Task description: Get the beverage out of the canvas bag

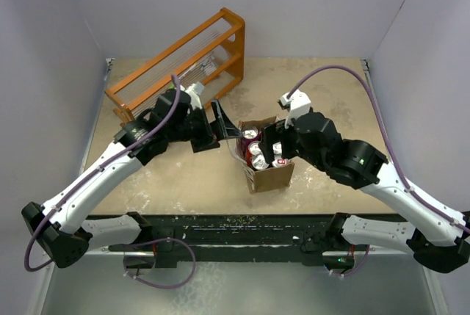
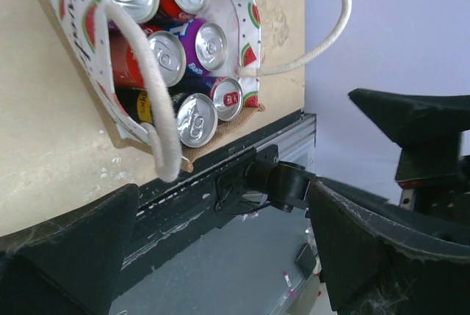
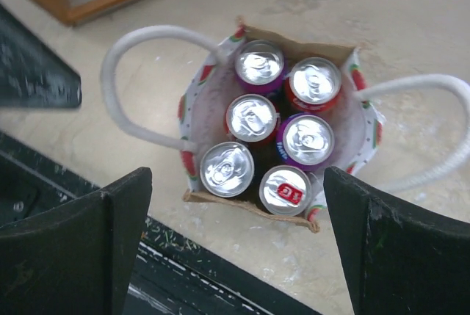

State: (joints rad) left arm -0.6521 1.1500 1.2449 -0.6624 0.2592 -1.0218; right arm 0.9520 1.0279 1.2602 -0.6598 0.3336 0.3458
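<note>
Bag [image 1: 272, 177] is sitting upright on table [image 1: 176, 179] close to its near edge, mouth open, six cans [image 3: 252, 117] packed tight inside. Right gripper [image 3: 239, 175] is hovering over the mouth, fingers spread wide. Left gripper [image 1: 225, 130] is hanging just beside the left rim, fingers also wide. Handles [image 3: 128, 87] are flopping outward. Rack [image 1: 183, 58] is standing well apart, far left.

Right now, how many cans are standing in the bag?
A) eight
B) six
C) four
B: the right wrist view looks straight down on six cans standing top-up, packed in the bag.
</note>
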